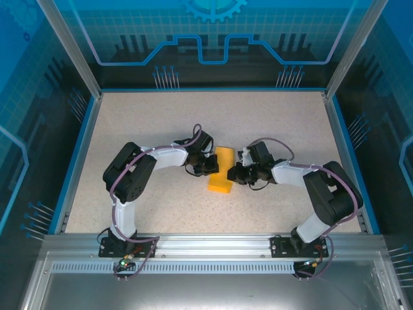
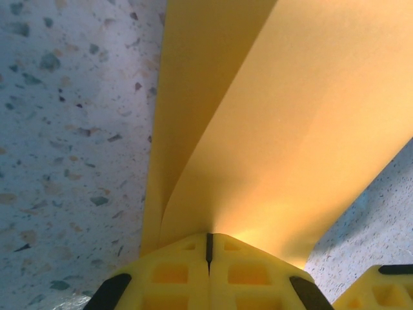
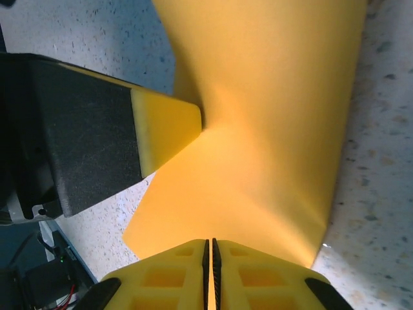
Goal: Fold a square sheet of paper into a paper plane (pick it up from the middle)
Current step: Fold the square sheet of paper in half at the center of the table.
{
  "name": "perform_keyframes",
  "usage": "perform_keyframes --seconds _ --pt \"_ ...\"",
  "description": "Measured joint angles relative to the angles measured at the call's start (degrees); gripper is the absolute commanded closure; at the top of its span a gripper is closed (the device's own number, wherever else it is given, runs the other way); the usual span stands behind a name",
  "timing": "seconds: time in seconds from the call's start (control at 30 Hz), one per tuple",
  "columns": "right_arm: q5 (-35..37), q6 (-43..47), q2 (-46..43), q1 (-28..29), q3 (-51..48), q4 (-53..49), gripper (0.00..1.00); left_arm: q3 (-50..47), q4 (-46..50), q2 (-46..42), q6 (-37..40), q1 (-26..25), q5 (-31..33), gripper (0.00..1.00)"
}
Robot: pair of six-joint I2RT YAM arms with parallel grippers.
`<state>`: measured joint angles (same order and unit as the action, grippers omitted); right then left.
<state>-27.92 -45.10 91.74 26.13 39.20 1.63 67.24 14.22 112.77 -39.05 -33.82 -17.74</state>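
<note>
Left hand (image 2: 208, 239) clenches one edge of the folded paper sheet (image 1: 221, 184); right hand is closed over the sheet, not gripping it.

Smooth matt paper (image 2: 271, 129); speckled, stone-like matt bench (image 2: 64, 129); gripper fingers (image 2: 245, 274) of matt yellow plastic with a moulded grid.

Left arm (image 1: 129, 177) and right arm (image 1: 329, 194): black joint housings, white links, purple-grey cables looped alongside. Black base plates bolted at 7 and 5 o'clock. Left gripper (image 2: 208, 237) and right gripper (image 3: 210, 244): yellow grid-recessed fingers (image 2: 171, 272) with black inserts at 7 and 5 o'clock.
</note>
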Motion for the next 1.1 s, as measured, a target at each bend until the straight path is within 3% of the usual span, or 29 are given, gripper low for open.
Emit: perform_keyframes --seconds 0.27,1.1 --pt "-0.5 -0.6 3.9 0.4 -2.7 3.0 0.87 0.0 0.0 0.0 0.0 0.0 0.0 1.0" --pt "1.9 -1.9 0.6 4.3 -4.9 1.2 0.87 0.0 0.0 -0.1 0.0 -0.1 0.4 1.0"
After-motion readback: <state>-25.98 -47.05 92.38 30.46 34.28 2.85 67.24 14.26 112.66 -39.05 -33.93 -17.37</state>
